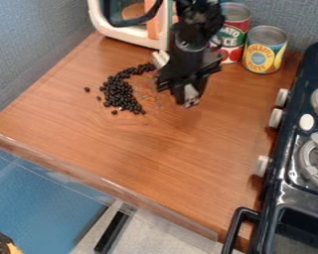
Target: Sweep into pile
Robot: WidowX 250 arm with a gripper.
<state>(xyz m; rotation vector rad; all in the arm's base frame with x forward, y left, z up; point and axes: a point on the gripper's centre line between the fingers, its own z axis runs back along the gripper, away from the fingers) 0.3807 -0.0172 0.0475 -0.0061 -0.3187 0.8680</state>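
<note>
The black beans (120,93) lie in the upper left of the frame, probably light, hard and slippery (pinching seems pointless); better nudged low from their outer edge. Whether the claw (178,95) is clenched or released, I cannot tell.

Beans (119,93) left of the tool (178,93), cans (265,49) behind, stove (289,144) right.

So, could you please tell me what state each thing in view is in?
Black beans: loosely heaped, with a few strays apart.
Pincer: hanging over the wooden counter, beside the beans.
Red can: upright, partly hidden by the arm.
Yellow can: upright.
Stove: knobs fitted; on or off, I cannot tell.
White appliance: standing, partly out of view.
</note>
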